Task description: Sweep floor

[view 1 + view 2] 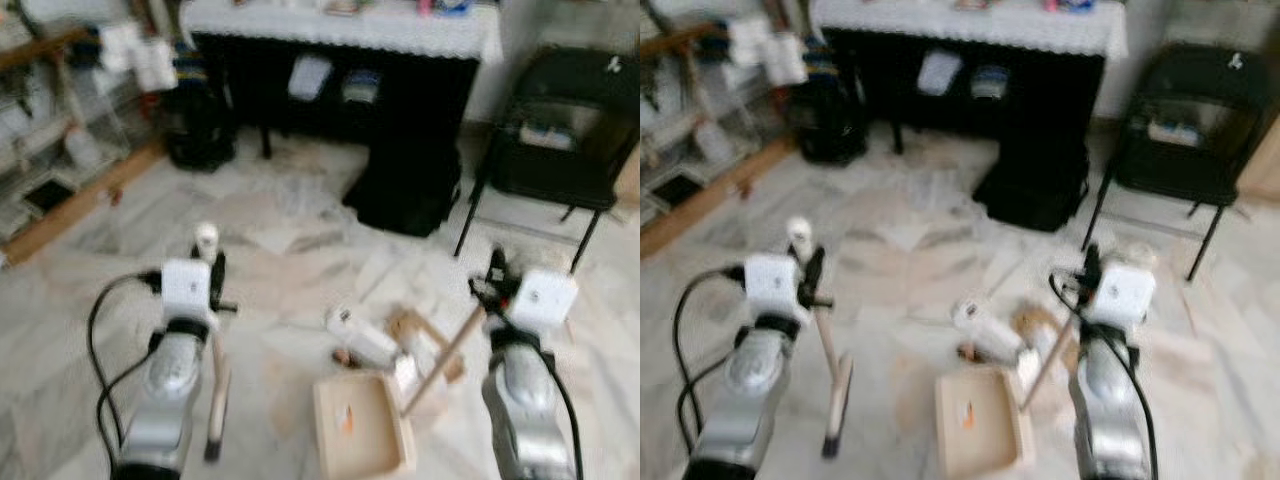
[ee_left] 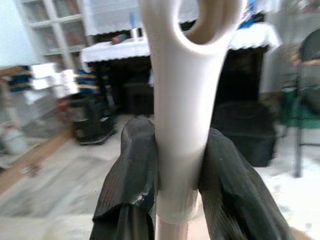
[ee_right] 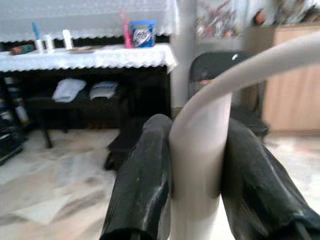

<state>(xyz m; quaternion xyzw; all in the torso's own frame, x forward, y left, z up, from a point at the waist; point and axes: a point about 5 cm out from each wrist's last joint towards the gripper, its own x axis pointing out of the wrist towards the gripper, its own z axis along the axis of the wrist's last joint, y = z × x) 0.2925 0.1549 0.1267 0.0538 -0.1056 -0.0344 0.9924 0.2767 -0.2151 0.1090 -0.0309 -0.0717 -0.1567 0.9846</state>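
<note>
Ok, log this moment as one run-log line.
left gripper: shut on broom handle | right gripper: shut on dustpan handle | dustpan: on floor, debris beside it

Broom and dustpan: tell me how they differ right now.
The broom is a slim stick standing near upright, clamped in the left tool; the dustpan is a wide, flat tan tray lying on the floor, its long handle slanting up to the right tool. Both touch the marble floor.
</note>
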